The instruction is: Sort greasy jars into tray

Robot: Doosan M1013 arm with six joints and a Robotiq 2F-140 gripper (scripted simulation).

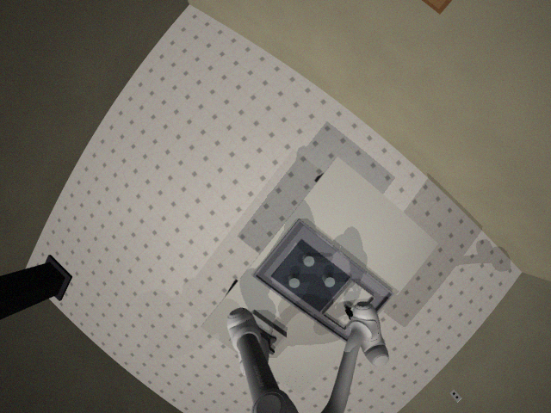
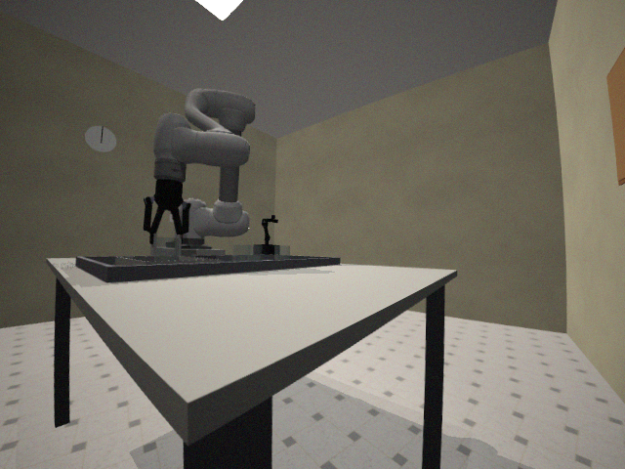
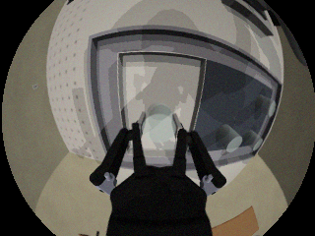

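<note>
The pale, smooth tabletop (image 2: 262, 308) looks matt, the cylindrical jars (image 1: 308, 261) (image 3: 229, 138) translucent and glassy, the rounded grey arm (image 2: 212, 147) satin-smooth, and the orange panel at the right edge (image 2: 616, 115) flatly matt.

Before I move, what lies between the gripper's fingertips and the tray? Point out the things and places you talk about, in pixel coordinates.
A glass jar (image 3: 159, 129), clasped in the gripper (image 2: 165, 240) (image 3: 158, 117); the wrist view shows it over the tray (image 3: 120, 93).
</note>
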